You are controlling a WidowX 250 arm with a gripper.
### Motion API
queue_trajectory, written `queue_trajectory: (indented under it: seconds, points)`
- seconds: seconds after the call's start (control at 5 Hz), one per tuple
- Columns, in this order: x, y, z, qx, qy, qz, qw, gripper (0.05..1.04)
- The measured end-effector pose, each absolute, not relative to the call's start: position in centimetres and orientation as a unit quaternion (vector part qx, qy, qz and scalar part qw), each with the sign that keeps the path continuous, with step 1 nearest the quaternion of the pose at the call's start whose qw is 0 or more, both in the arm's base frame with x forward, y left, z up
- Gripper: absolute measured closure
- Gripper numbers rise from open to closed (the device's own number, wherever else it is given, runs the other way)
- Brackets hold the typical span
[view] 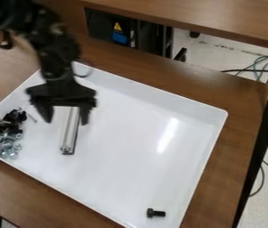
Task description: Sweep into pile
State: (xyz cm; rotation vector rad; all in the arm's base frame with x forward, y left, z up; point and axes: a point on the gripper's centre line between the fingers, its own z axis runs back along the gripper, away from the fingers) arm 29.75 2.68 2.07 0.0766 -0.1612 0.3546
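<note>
The gripper [66, 122] is held over the far left part of a white tray [124, 164], its two fingers spread well apart. Between them, as seen from the camera, the far part of a metal bar [71, 131] can be seen; its other end is pointed toward the near side. Along the tray's left side, silver and black screws and bolts [5, 139] are heaped loosely together — a thin screw [32, 118] is seen just beside them. A single black bolt [156, 213] is placed well apart, in the near right corner. The tray is supported by a brown table [231, 87].
</note>
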Motion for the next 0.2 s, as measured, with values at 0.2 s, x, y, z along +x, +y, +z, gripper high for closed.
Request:
queue_trajectory:
  seconds: [0.2]
  points:
    - [29.79,-1.44,4.64,0.042,-0.106,0.132,0.985,0.084]
